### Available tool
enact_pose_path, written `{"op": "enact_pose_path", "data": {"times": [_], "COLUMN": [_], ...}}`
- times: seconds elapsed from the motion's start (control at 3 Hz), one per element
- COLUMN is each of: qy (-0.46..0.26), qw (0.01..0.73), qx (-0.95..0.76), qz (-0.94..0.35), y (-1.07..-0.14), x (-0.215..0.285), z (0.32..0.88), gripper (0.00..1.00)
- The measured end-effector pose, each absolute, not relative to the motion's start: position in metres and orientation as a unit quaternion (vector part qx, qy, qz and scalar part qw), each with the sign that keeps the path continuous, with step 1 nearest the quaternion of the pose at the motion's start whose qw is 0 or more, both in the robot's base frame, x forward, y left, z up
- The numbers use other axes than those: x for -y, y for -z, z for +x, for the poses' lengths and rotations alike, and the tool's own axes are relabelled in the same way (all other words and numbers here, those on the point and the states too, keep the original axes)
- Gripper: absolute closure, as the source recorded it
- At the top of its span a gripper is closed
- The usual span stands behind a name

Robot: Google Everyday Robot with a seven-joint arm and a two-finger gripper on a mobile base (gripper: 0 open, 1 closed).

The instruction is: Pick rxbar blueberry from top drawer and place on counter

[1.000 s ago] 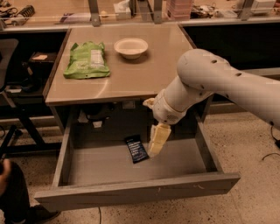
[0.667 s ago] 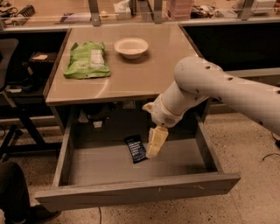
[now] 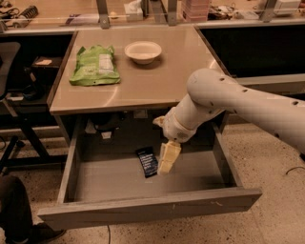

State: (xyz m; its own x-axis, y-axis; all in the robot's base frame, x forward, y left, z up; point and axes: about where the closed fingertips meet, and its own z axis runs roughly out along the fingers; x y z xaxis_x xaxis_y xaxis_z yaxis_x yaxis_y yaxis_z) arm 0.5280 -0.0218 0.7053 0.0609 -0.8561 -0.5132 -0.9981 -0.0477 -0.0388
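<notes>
The rxbar blueberry (image 3: 147, 162), a small dark bar with pale text, lies flat on the grey floor of the open top drawer (image 3: 109, 183), near its middle. My gripper (image 3: 167, 159) points down into the drawer just to the right of the bar, close beside its right edge; I cannot tell whether it touches the bar. My white arm (image 3: 224, 97) reaches in from the right, over the drawer's right side. The tan counter (image 3: 157, 78) is above the drawer.
A green crinkly bag (image 3: 93, 66) and a white bowl (image 3: 143, 51) sit on the counter's far half. A long cluttered bench (image 3: 71, 12) runs behind. A dark chair base (image 3: 19, 143) stands at the left. A person's leg (image 3: 16, 209) is at the lower left.
My gripper has moved slightly down and left, closer to the bar. The arm's elbow has dropped a little. The bar has not moved.
</notes>
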Motion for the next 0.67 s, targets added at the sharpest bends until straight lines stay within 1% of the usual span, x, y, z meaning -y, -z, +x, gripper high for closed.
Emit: {"op": "enact_pose_path", "data": {"times": [0.67], "qy": [-0.215], "qw": [0.206], "qx": [-0.637], "qz": [-0.711], "y": [-0.656], "x": [-0.008], "z": [0.537], "gripper": [0.0]}}
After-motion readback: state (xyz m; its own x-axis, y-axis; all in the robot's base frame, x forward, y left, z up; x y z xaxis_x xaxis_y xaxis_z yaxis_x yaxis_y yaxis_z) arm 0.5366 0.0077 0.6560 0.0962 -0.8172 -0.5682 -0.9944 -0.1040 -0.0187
